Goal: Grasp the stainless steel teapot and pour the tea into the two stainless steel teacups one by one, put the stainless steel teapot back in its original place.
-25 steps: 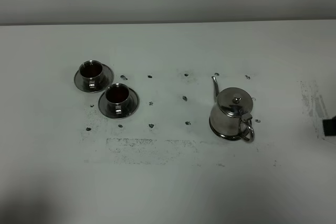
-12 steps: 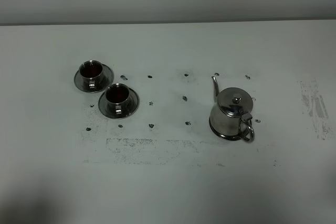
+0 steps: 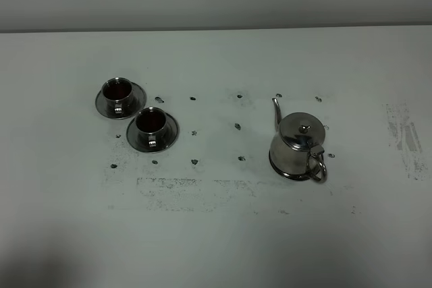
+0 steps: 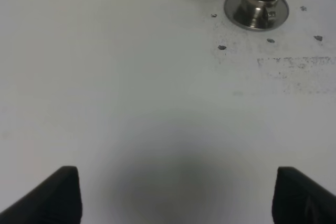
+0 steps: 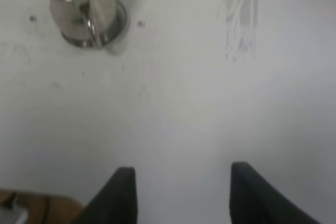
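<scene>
1. Upright on the white table [image 3: 216, 234], the stainless steel teapot [image 3: 297, 148] stands at about four o'clock from the table's middle in the high view, lid on, spout toward twelve o'clock, loop handle toward five.
2. Well apart at about nine to ten o'clock stand the two stainless steel teacups, the far teacup [image 3: 118, 91] and the near teacup [image 3: 152, 123], each on a saucer, the saucers just beside each other.
3. Dark specks dot the table between cups and pot.
4. Left gripper [image 4: 178, 195]: fingers spread wide, holding nothing, over bare table.
5. Right gripper [image 5: 181, 195]: fingers apart, holding nothing, well apart from the teapot.
</scene>
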`<action>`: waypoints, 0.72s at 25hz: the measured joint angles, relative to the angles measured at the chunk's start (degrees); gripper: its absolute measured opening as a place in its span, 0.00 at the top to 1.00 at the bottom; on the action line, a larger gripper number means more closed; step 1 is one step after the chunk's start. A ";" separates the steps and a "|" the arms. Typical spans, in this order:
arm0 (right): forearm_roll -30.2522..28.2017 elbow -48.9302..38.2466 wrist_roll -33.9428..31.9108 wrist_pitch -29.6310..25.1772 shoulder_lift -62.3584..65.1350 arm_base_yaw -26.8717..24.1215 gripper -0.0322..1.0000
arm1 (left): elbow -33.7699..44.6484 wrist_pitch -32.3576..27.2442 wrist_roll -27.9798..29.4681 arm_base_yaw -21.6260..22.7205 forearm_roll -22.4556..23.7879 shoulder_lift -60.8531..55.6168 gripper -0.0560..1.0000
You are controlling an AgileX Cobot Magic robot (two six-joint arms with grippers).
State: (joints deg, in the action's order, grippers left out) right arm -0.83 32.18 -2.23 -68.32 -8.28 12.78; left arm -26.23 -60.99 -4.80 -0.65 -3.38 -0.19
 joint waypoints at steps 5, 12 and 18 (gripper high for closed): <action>0.83 -1.64 1.37 3.85 2.77 0.00 0.58 | 0.00 0.00 0.00 0.00 0.00 0.00 0.27; 0.07 -2.27 2.23 4.47 6.29 0.00 0.58 | 0.00 0.00 0.00 0.00 0.00 0.00 0.27; -0.23 -2.27 2.23 4.58 8.64 0.00 0.58 | 0.00 0.00 0.00 0.00 0.00 0.00 0.27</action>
State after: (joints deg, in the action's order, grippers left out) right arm -1.06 29.91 0.00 -63.74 0.36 12.78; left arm -26.23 -60.99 -4.80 -0.65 -3.38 -0.19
